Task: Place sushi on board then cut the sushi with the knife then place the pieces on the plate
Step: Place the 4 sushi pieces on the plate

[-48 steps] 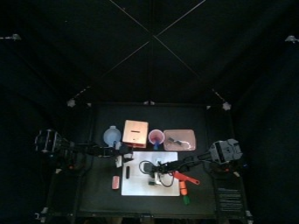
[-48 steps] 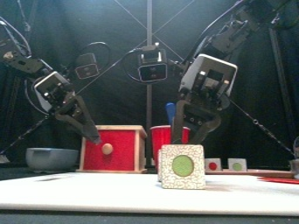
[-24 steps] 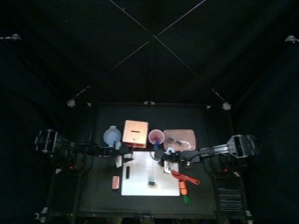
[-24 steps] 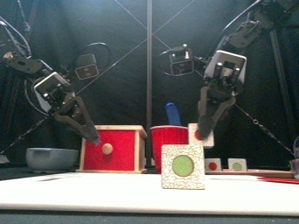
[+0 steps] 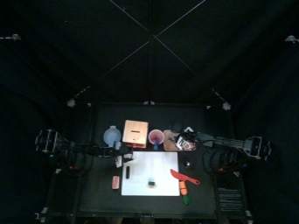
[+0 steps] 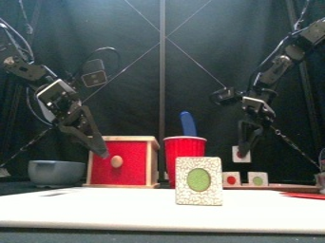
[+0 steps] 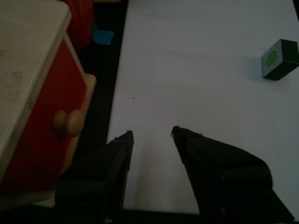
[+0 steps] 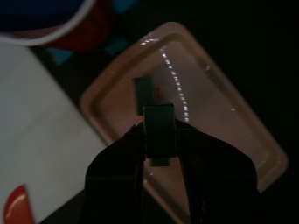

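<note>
One sushi piece (image 5: 153, 183) (image 6: 199, 181) stands upright on the white cutting board (image 5: 142, 171), its green centre facing the front; the left wrist view shows it too (image 7: 278, 59). My right gripper (image 5: 183, 141) (image 6: 241, 149) hangs over the pink plate (image 5: 176, 136) (image 8: 205, 122), shut on a dark green sushi piece (image 8: 156, 131). Another dark piece (image 8: 142, 89) seems to lie on the plate. A red knife (image 5: 184, 179) lies at the board's right edge. My left gripper (image 5: 122, 157) (image 7: 152, 140) hovers open over the board's left edge, holding nothing.
Along the back stand the blue-grey bowl (image 5: 111, 136) (image 6: 55, 172), the wooden box (image 5: 136, 132) with its red drawer (image 6: 118, 162), and the red cup (image 5: 156, 136) holding a blue knife (image 6: 185, 122). Two small toy pieces (image 6: 244, 177) sit at the right.
My right gripper has lifted one sushi piece off the board and carried it back and to the right, over the pink plate. One piece stays on the board. The left arm has not moved.
</note>
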